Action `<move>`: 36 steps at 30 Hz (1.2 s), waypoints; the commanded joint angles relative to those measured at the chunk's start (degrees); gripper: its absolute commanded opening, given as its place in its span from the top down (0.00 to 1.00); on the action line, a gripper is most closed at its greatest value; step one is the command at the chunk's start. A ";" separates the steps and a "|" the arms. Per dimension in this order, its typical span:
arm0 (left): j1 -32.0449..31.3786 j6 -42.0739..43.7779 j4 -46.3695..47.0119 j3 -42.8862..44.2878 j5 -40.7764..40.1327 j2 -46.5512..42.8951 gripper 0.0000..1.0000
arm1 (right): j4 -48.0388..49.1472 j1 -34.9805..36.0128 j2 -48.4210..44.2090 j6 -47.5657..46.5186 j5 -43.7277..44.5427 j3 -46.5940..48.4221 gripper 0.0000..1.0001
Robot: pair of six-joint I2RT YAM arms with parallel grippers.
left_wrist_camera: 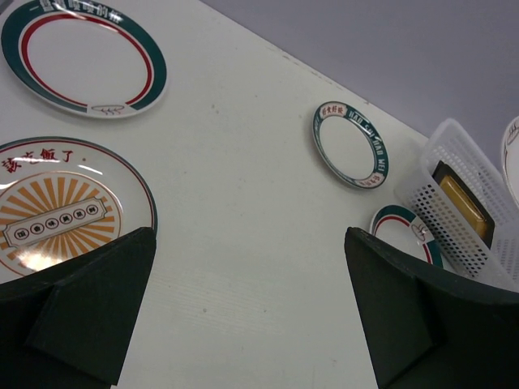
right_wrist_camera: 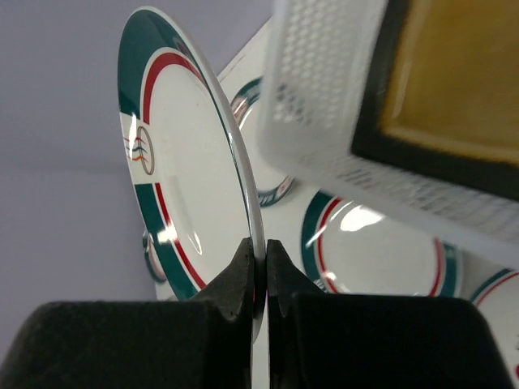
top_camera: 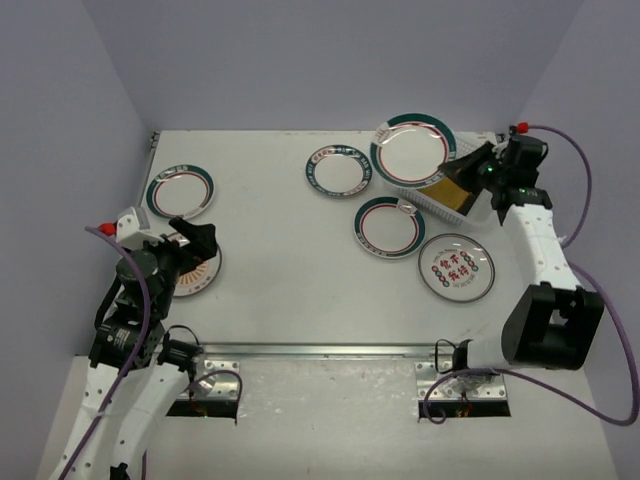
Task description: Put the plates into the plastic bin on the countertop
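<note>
Right gripper (right_wrist_camera: 259,271) is pinched tight on the rim of the held plate (right_wrist_camera: 182,162), a round white one with teal and red rings, tilted with its face up. In the top view it's at the upper right of the frame, right against the plastic bin (top_camera: 418,203); I can't tell if the two actually touch. The amber square plate (top_camera: 455,187), dark-rimmed, sits inside the bin.

Left gripper (left_wrist_camera: 251,308) has its jaws wide apart with nothing between them. It hangs over the sunburst plate (left_wrist_camera: 57,215) at the left-middle of the top view.

The other plates lie flat on the countertop (top_camera: 280,290):
- teal-ringed plate (top_camera: 180,191), upper left
- lettered-rim plate (top_camera: 338,171), top centre, just left of the held plate
- ringed plate (top_camera: 388,227), right of centre, just below the bin; touching or just beside it, I can't tell which
- red-character plate (top_camera: 456,268), lower right of that, apart from the bin
</note>
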 commanded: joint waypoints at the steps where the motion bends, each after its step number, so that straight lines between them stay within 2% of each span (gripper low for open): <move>1: -0.92 1.98 3.96 -0.56 3.42 1.78 0.00 | -6.38 -8.97 10.69 3.23 2.66 9.68 1.00; 5: -1.10 2.15 3.18 -0.03 3.68 3.82 0.00 | -11.74 -10.40 16.96 0.80 9.17 14.63 1.00; 12: -1.81 2.42 4.13 -0.64 4.56 2.62 0.00 | -8.82 -10.33 17.28 -1.28 15.45 11.72 1.00; 16: -2.85 2.50 3.96 -0.47 4.56 2.88 0.00 | -6.13 -10.33 15.80 -0.16 17.29 8.52 1.00; 20: -3.32 2.42 3.87 -0.50 4.39 2.21 0.00 | 0.98 -10.42 12.35 3.35 19.34 0.50 1.00; 24: -3.61 2.42 4.05 -0.65 4.39 1.74 0.00 | 8.32 -10.48 9.69 7.15 19.30 -6.36 1.00; 36: -4.77 2.15 3.78 -0.56 3.33 1.30 0.00 | 10.54 -10.51 16.55 9.85 18.45 -4.75 0.96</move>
